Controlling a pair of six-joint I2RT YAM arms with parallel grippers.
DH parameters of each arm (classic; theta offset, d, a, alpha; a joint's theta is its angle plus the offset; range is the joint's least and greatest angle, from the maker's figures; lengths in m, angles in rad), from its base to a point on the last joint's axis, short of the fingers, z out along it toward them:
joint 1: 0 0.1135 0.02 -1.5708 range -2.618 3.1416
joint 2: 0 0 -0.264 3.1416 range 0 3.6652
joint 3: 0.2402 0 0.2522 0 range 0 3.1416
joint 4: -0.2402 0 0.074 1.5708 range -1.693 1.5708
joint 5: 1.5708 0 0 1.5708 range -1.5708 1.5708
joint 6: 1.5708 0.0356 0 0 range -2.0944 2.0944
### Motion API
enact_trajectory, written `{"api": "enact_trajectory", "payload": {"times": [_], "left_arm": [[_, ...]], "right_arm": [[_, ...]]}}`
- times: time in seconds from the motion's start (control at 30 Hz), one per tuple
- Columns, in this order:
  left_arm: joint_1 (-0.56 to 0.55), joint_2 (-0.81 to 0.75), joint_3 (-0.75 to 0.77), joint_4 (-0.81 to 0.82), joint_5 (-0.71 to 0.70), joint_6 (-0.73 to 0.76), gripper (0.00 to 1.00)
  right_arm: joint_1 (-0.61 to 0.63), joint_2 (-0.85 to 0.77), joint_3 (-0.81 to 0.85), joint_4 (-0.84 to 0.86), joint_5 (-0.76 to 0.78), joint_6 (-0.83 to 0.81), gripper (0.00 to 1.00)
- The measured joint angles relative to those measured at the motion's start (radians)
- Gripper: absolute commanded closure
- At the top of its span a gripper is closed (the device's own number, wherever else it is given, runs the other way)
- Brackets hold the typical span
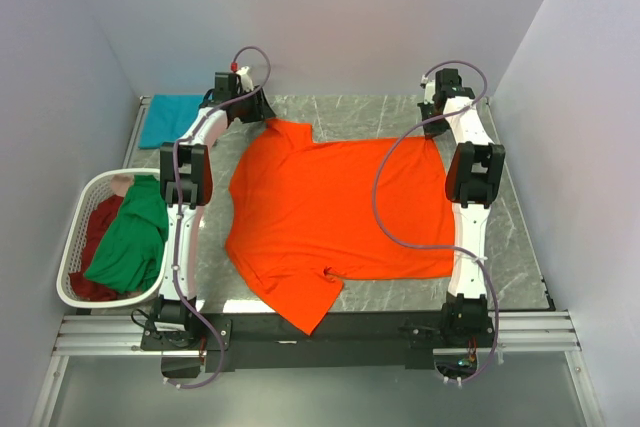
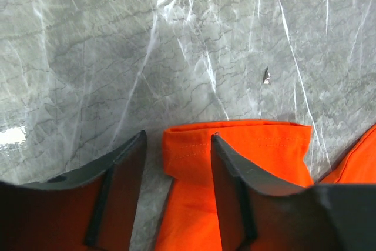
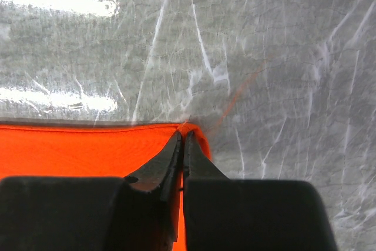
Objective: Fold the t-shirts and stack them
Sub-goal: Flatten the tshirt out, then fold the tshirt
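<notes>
The bright orange t-shirt [image 1: 340, 212] lies spread flat on the grey marble table [image 1: 520, 237]. My left gripper [image 1: 262, 112] is open at the shirt's far left sleeve; in the left wrist view the fingers [image 2: 178, 135] stand either side of the sleeve's hemmed edge [image 2: 252, 145]. My right gripper [image 1: 435, 127] is shut on the shirt's far right corner, and the right wrist view shows the tips [image 3: 183, 134] pinching the orange cloth [image 3: 76, 148]. A teal shirt [image 1: 170, 117] lies folded at the far left. A green shirt [image 1: 135, 237] and a dark red one [image 1: 95, 227] lie in the basket.
The white slatted laundry basket [image 1: 80, 197] stands left of the left arm, on the table's near left corner. One orange sleeve [image 1: 305, 307] hangs over the table's near edge onto the rail. Walls close in the back and both sides.
</notes>
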Motion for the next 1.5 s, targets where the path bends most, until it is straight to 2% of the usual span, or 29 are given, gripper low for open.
{"api": "enact_trajectory", "payload": {"times": [0.23,0.3,0.33,0.43,0.57,0.83,1.13,1.5], "left_arm": [[0.002,0.0,0.0,0.007,0.018,0.001,0.61],[0.002,0.0,0.0,0.021,0.033,0.001,0.74],[0.002,0.0,0.0,0.029,0.04,0.003,0.85],[0.002,0.0,0.0,0.047,0.062,0.011,1.0],[0.006,-0.004,-0.008,0.064,0.091,0.026,1.0],[0.021,-0.123,-0.138,0.08,0.154,0.06,1.0],[0.028,-0.37,-0.292,0.057,0.226,0.183,1.0],[0.03,-0.582,-0.521,-0.02,0.263,0.294,1.0]], "right_arm": [[0.0,-0.02,-0.041,0.032,0.0,0.0,1.0],[0.0,-0.029,-0.055,0.041,-0.001,0.0,1.0],[0.0,-0.029,-0.057,0.042,-0.002,0.0,1.0],[0.0,-0.037,-0.07,0.05,-0.004,-0.001,1.0],[0.0,-0.055,-0.095,0.055,-0.007,-0.007,1.0],[0.0,-0.131,-0.167,0.073,-0.027,-0.029,1.0],[-0.003,-0.217,-0.213,0.084,-0.057,-0.047,1.0],[-0.02,-0.325,-0.311,0.083,-0.108,-0.084,1.0]]}}
